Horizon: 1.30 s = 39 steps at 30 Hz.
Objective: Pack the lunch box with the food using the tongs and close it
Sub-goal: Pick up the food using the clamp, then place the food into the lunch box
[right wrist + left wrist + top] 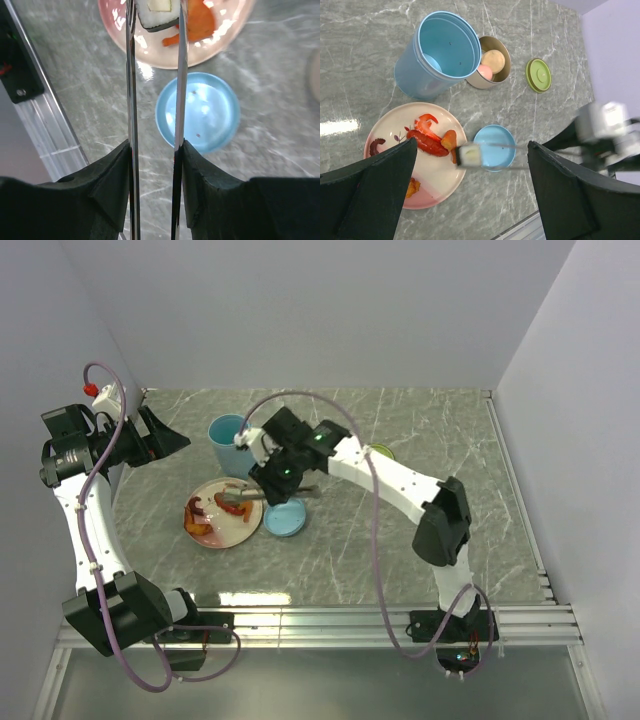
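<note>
The right gripper [155, 150] clamps the tongs [131, 75], pinching a sushi piece [156, 12] over the plate [210, 47]. The left gripper [165, 438] hangs wide open.

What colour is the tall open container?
The container is light blue; clearest in left wrist view.

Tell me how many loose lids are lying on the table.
2. A blue lid lies beside the plate, under the tongs. A green lid lies farther back, just past the tan container. Another could be hidden behind the arms.
</note>
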{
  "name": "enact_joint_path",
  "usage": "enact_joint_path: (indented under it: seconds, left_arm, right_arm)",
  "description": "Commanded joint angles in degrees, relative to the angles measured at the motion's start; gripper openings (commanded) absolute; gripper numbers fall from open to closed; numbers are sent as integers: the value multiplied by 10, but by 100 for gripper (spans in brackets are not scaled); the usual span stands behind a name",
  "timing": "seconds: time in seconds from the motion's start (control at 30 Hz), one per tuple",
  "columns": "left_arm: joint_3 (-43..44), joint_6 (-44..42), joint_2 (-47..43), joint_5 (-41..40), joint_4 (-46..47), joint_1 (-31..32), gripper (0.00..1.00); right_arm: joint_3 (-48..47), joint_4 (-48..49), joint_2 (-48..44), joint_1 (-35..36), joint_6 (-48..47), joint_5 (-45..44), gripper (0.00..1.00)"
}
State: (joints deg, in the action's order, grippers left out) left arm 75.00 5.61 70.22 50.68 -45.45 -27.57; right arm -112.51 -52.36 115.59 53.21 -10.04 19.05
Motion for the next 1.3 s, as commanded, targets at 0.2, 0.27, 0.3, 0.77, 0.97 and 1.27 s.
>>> enact_joint_path:
  seconds: [0.2, 0.27, 0.3, 0.77, 0.97, 1.27]
  left_arm:
    - [20, 0, -8, 7, 11, -2, 98]
    - [19, 1, -7, 8, 11, -3, 98]
    - [19, 1, -8, 8, 11, -3, 98]
    - [30, -5, -5, -2, 0, -2, 98]
    - [31, -6, -2, -4, -2, -2, 98]
    - [47, -20, 1, -6, -20, -2, 98]
  right_arm:
    - [11, 19, -99, -112, -4, 14, 36]
    - [13, 26, -96, -137, -9, -8, 36]
    - [15, 37, -94, -142, -10, -15, 36]
    - [4, 112, -13, -193, 2, -65, 37]
    - [-16, 120, 16, -197, 6, -75, 45]
    - [-44, 116, 40, -198, 13, -81, 61]
